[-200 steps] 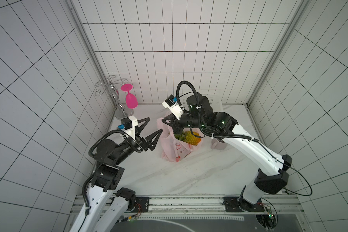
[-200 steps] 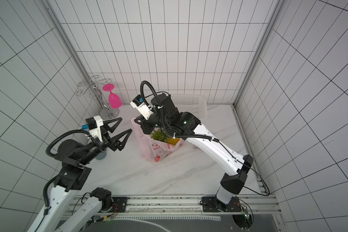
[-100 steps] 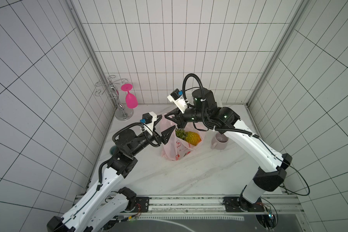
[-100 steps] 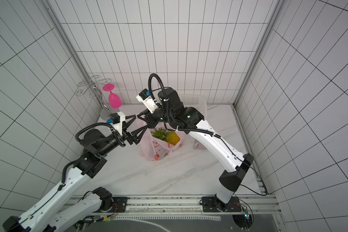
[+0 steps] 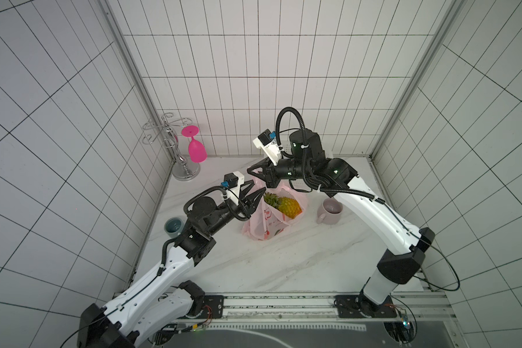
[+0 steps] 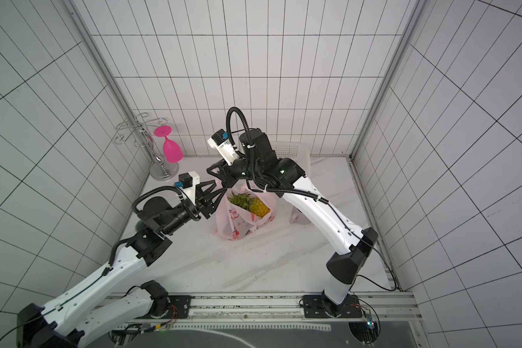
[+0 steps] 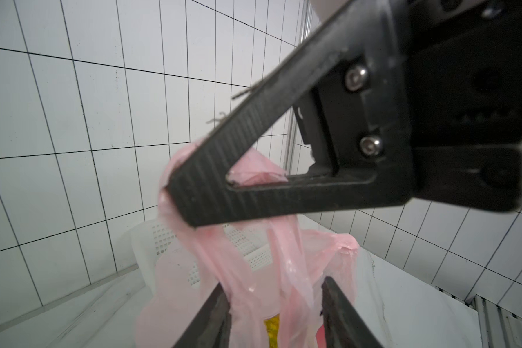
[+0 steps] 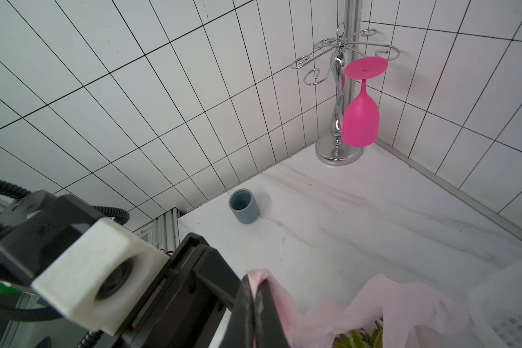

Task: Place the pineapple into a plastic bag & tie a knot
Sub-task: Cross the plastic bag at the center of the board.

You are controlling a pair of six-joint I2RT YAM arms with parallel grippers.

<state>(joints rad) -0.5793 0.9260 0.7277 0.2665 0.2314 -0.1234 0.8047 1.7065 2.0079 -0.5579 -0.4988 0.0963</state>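
Pineapple (image 5: 287, 206): lower pt hid by plastic bag (image 5: 259, 232); bag print too small to read. Left wrist view: left tool (image 7: 273, 284) cut by frame edge, fingers (image 7: 211, 322) blurred, can't tell if it grips bag. In a top view white basket (image 6: 290, 150) mostly behind R arm, mug (image 6: 297, 219) likewise, only a sliver shows.
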